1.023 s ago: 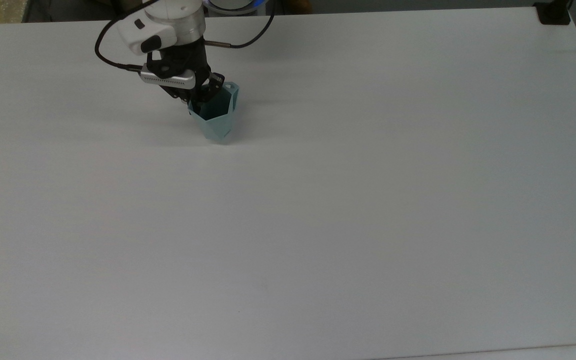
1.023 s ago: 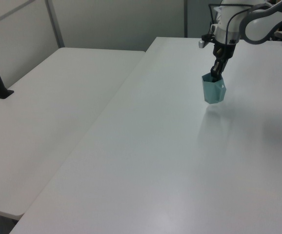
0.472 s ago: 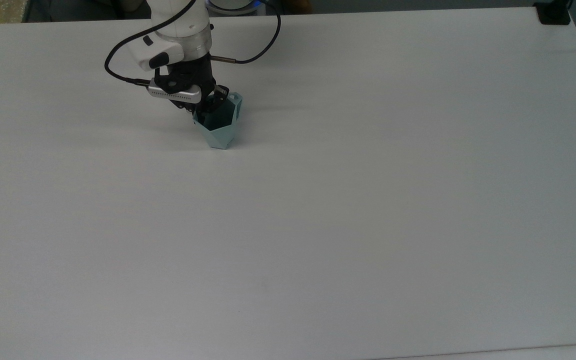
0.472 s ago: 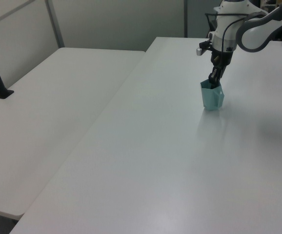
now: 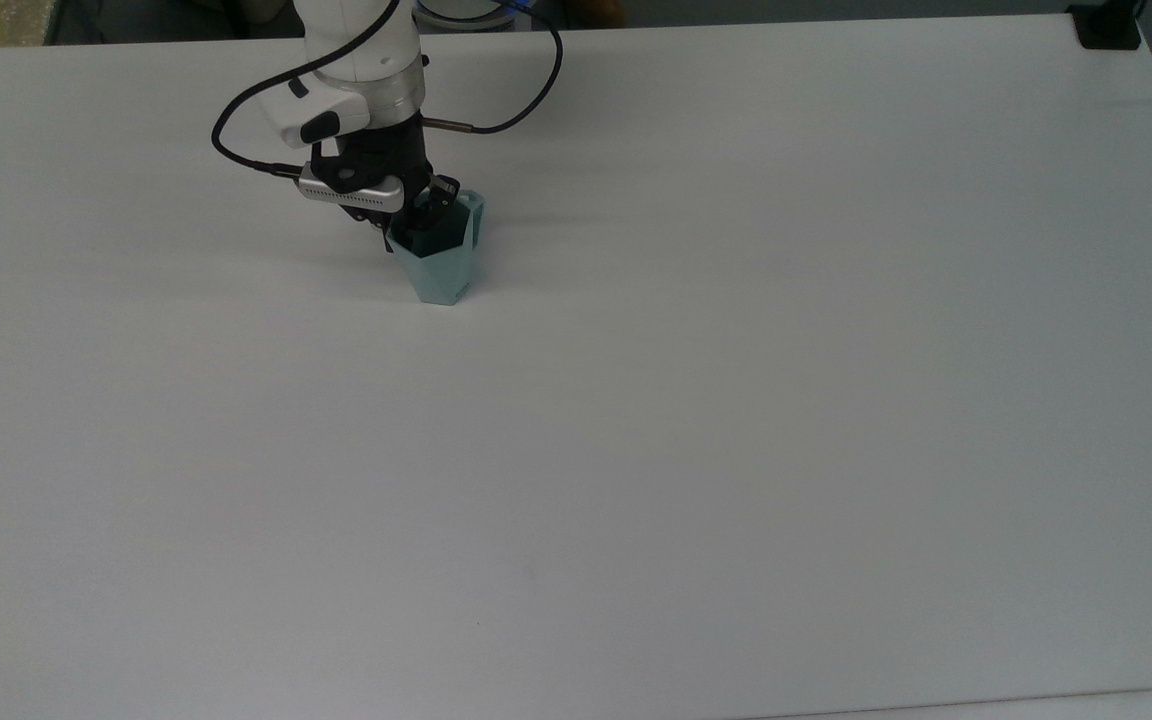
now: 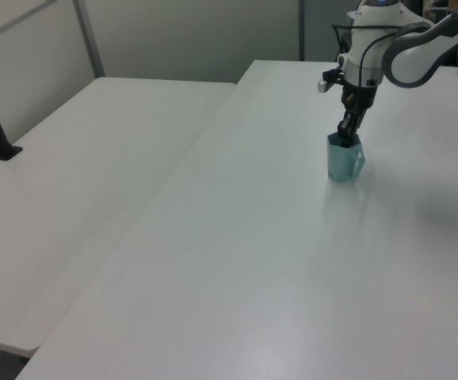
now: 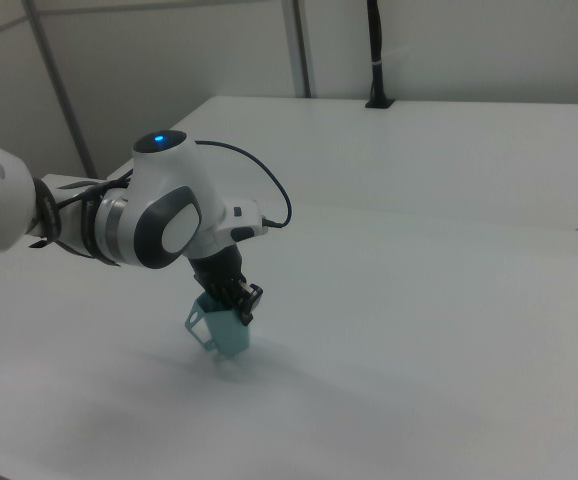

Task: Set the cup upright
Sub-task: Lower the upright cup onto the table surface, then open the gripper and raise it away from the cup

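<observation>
White tabletop [image 5: 736, 420] runs wide and bare under everything, with a second pale table [image 6: 70, 198] off to the left view's left.

Start at the claw [image 5: 423, 222]: it is opening to let go of the cup's rim, one finger dipped inside the dark mouth, the other outside the wall on the top view's left. In the left view the claw [image 6: 346, 133] comes down onto the cup [image 6: 343, 160] from above; in the right view the claw [image 7: 239, 303] sits over the cup [image 7: 221, 331] the same way.

What changed: a second ago the cup hung tilted, with its base clear of the surface; half a second ago it was lower and straighter. Now it stands close to plumb, mouth up, handle [image 6: 360, 164] toward the left view's right, and its base looks to be resting on the table, though actual contact is hard to confirm. By my reading the righting is all but done, and what remains is to finish letting go and lift straight out without dragging the rim.

Room is generous. The cup sits toward the far side in the top view, left of centre, well apart from every edge, and nothing stands near it. A black cable [image 5: 496, 110] loops off the wrist, clear of the cup.
</observation>
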{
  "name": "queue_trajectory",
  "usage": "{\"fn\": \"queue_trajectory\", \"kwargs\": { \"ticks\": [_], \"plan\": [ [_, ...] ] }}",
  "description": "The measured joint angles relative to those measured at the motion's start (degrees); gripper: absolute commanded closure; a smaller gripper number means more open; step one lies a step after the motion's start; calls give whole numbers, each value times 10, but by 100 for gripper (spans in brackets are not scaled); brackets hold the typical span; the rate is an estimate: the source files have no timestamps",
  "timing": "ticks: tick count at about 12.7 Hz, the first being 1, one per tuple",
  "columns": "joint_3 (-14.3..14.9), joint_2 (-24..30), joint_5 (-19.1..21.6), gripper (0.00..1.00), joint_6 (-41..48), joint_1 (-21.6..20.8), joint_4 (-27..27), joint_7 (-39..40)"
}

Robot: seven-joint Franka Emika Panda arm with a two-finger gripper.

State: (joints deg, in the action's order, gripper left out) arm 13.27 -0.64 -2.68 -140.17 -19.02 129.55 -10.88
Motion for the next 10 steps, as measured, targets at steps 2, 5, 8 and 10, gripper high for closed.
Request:
{"fn": "queue_trajectory", "kwargs": {
  "ticks": [2,5,8,10],
  "plan": [
    [0,0,0,6,1,0,0,-1],
    [0,3,0,0,25,0,-12,-2],
    [0,17,0,0,142,0,-84,-2],
    [1,31,0,0,242,1,-183,-2]
  ]
}}
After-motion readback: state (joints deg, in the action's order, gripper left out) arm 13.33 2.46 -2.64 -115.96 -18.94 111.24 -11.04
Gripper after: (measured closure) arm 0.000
